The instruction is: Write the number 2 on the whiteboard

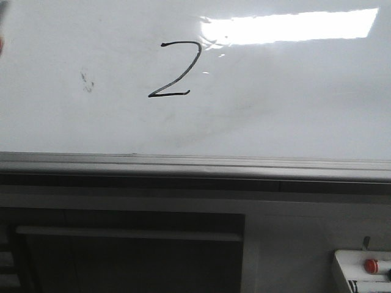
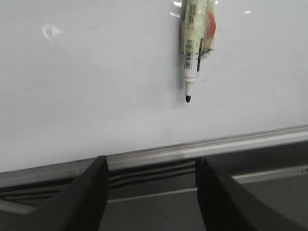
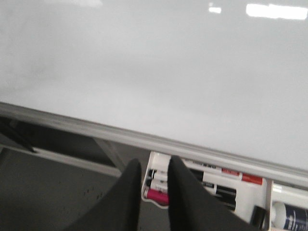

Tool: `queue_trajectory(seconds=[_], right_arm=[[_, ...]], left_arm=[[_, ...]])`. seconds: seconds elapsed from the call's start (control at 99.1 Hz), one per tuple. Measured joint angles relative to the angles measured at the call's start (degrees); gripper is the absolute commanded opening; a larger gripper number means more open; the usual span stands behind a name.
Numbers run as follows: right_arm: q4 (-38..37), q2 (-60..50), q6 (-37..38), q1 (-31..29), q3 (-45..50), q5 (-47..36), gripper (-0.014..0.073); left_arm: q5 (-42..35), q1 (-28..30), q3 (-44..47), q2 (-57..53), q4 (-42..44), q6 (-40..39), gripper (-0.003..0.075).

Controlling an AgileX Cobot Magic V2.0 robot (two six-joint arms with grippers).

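The whiteboard fills the upper front view. A thin black number 2 is drawn on it, left of a bright light reflection. My left gripper is open and empty, its fingers level with the board's grey bottom rail. In that view an uncapped marker lies against the board, tip pointing toward the rail, apart from my fingers. My right gripper is shut to a narrow gap with nothing in it, below the board. Neither gripper shows in the front view.
A small dark smudge sits left of the 2. The rail runs under the board. A white tray with a red-capped marker is at lower right. A white tray of markers lies past my right fingers.
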Motion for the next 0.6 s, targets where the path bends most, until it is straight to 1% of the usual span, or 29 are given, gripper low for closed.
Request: queue_trajectory(seconds=[0.071,0.131,0.293,0.444,0.595], right_arm=[[-0.27,-3.60,0.00,0.00,2.71,-3.68,-0.0032],[-0.67,-6.95,0.00,0.00,4.65,-6.28,-0.0064],[-1.44,-14.52,-1.15,0.00,8.72,-10.62,-0.0066],[-1.53,-18.14,-1.50,0.00,10.05,-12.25,-0.0066],[-1.53,-18.54,-1.64,0.00,10.04,-12.38,-0.0066]], left_arm=[[-2.79,0.00,3.45,-3.56,0.11,-0.21,0.0266],[-4.85,0.00,6.71,-6.33,-0.02,-0.34,0.0195],[-11.33,0.00,13.02,-11.87,-3.20,-0.57,-0.0021],[-17.61,0.00,15.56,-13.93,-6.27,-0.57,-0.0018],[-18.43,0.00,16.20,-14.02,-10.47,-0.70,-0.0018]])
